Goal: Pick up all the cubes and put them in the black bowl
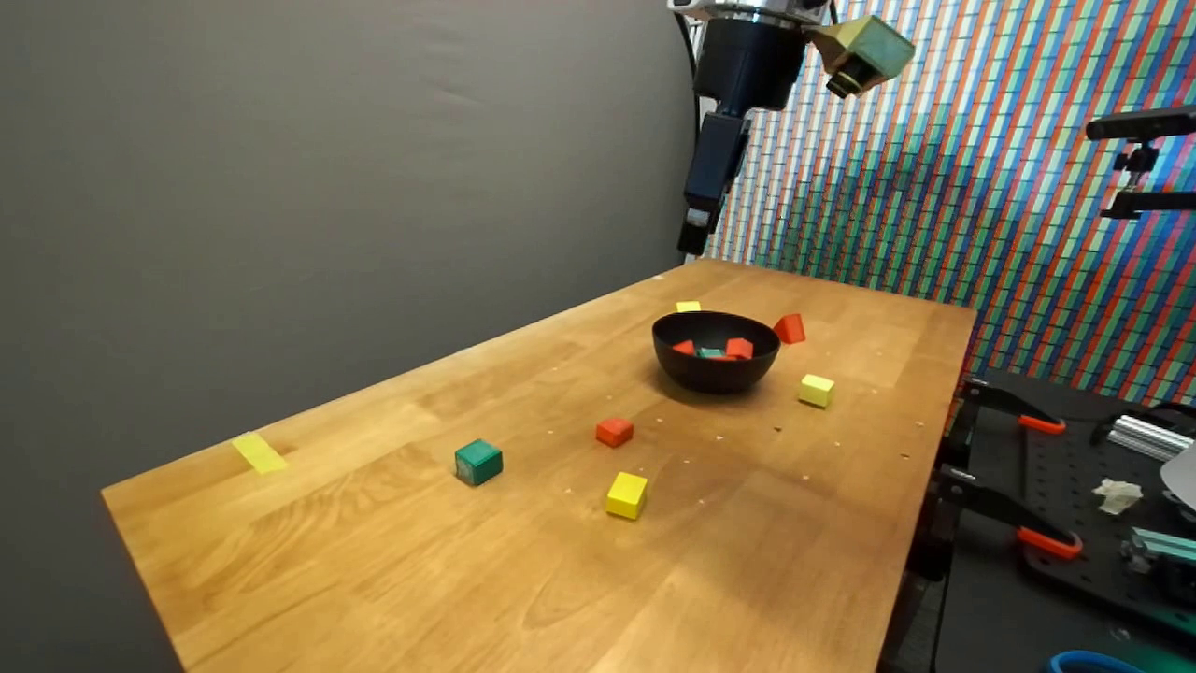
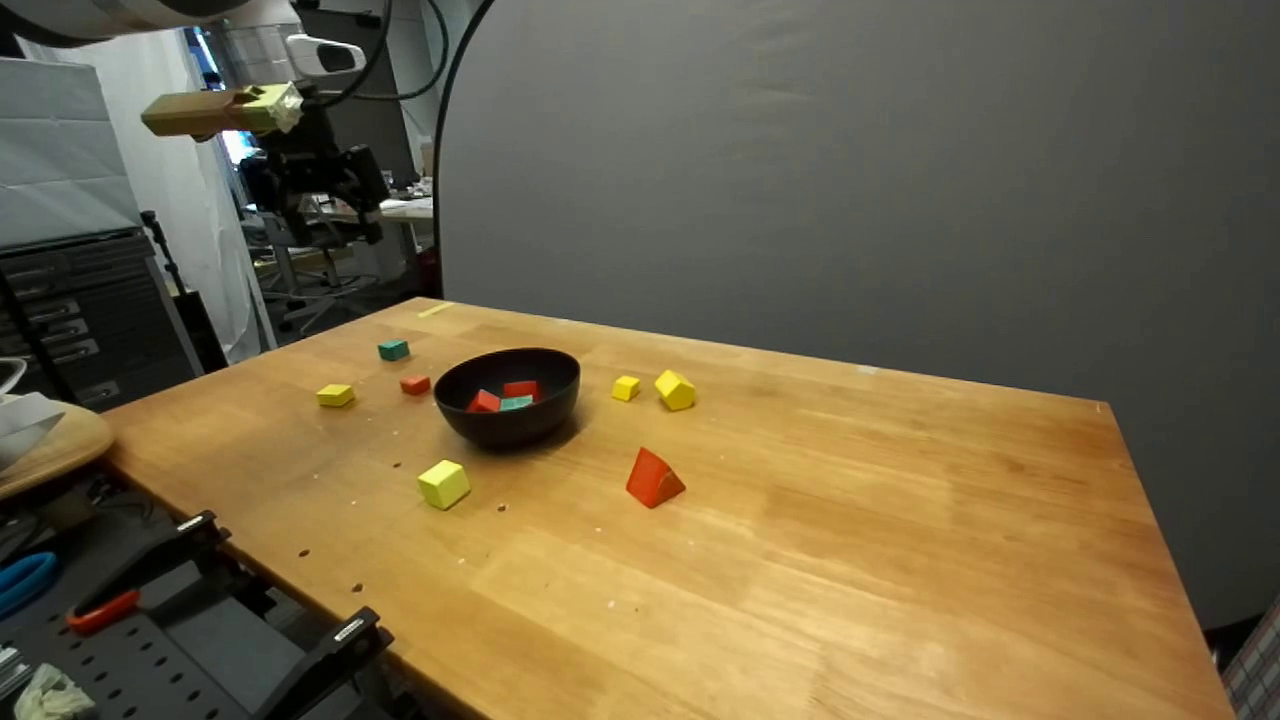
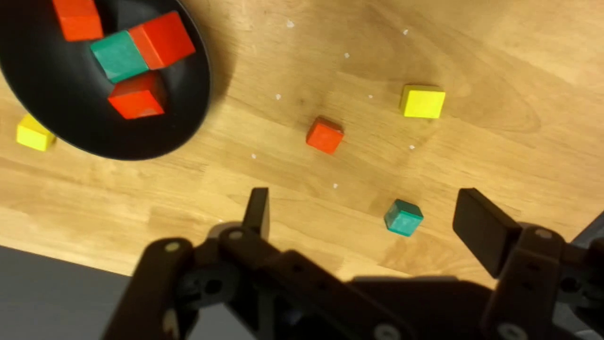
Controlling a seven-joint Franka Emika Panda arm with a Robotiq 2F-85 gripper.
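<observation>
The gripper [image 3: 364, 212] hangs above the table [image 2: 900, 560], its jaws spread wide and empty.

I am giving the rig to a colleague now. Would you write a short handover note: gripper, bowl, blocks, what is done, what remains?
Gripper: open, holding nothing, raised above the table.
Black bowl: upright on the table.
Done: at least three red blocks and one green block lie in the bowl.
Left, on the table around the bowl: a green cube, a red cube, four yellow blocks and a red wedge.
The wedge is not a true cube; probably it should go in too, but confirm this.
</observation>
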